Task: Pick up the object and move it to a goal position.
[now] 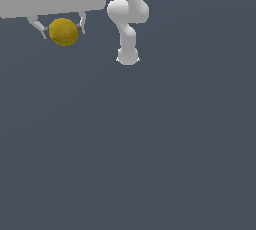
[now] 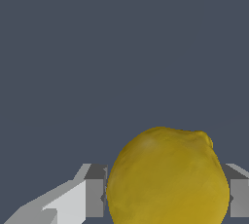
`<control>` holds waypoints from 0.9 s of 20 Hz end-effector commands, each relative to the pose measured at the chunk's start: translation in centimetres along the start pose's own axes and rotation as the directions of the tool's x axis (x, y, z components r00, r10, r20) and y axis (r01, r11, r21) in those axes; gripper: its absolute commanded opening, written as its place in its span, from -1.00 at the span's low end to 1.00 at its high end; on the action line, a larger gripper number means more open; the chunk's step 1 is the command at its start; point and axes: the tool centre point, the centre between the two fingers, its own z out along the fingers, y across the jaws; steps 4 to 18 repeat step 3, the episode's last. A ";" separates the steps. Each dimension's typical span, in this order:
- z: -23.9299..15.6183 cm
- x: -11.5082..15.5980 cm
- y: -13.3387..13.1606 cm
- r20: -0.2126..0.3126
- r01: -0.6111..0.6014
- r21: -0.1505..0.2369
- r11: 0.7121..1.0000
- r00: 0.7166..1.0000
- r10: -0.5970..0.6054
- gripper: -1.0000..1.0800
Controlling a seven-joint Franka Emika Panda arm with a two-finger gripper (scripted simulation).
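Filling the lower part of the wrist view, the lemon (image 2: 168, 177) sits between the two fingers (image 2: 95, 191), one grey pad pressed to each side, so the gripper (image 1: 63, 30) is closed on it. In the exterior view the lemon (image 1: 63, 32) hangs under the white hand near the top, towards that view's left, with the arm (image 1: 128, 19) to its right. No shadow or contact shows under it, so it appears lifted off the grey floor (image 1: 150, 149), though I cannot be sure. No goal marker is visible in either view.

The risk is slip. An oval lemon is held only along two small contact patches, and much of its body bulges out beyond the pads. A quick swing or sudden stop could roll it out of the pinch. Any loosening of the squeeze during travel would drop it, and it would likely roll away.
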 end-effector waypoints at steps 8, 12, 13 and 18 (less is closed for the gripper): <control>-0.4 0.1 0.1 -0.001 0.000 0.000 1.000 1.000 0.000 -1.00; -0.4 0.1 0.1 -0.001 0.000 0.000 1.000 1.000 0.000 -1.00; -0.4 0.1 0.1 -0.001 0.000 0.000 1.000 1.000 0.000 -1.00; -0.4 0.1 0.1 -0.001 0.000 0.000 1.000 1.000 0.000 -1.00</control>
